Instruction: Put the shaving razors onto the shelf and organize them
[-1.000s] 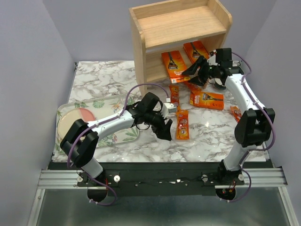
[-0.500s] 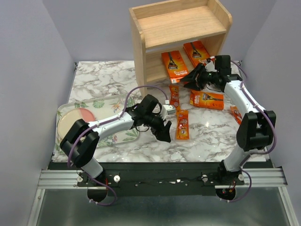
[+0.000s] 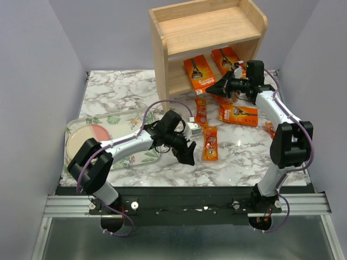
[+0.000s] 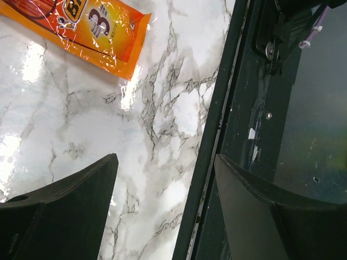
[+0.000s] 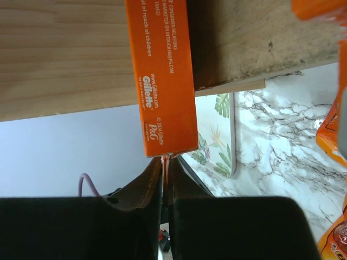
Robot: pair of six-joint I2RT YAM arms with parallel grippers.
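The light wood shelf (image 3: 162, 54) stands at the back of the table. Two orange shaving razor packs (image 3: 199, 72) (image 3: 226, 58) lie on its lower tier. My right gripper (image 3: 223, 86) is shut on the thin near edge of the left one (image 5: 162, 81), against the shelf's wood (image 5: 65, 54). More packs lie on the marble: two narrow ones (image 3: 200, 109) (image 3: 210, 142), a wide one (image 3: 237, 114), and one (image 3: 270, 130) half hidden by the right arm. My left gripper (image 3: 187, 150) hangs open and empty near the front edge (image 4: 165, 162), with the BIC pack (image 4: 92, 27) beyond it.
A leaf-print tray (image 3: 116, 120) holding a pink plate (image 3: 87, 138) sits at the left, under the left arm; it also shows in the right wrist view (image 5: 217, 141). The black rail (image 4: 217, 135) runs along the table's near edge.
The right gripper went from wide open to shut on the pack's edge and moved left toward the shelf front. The left gripper drifted slightly toward the near edge, still open.
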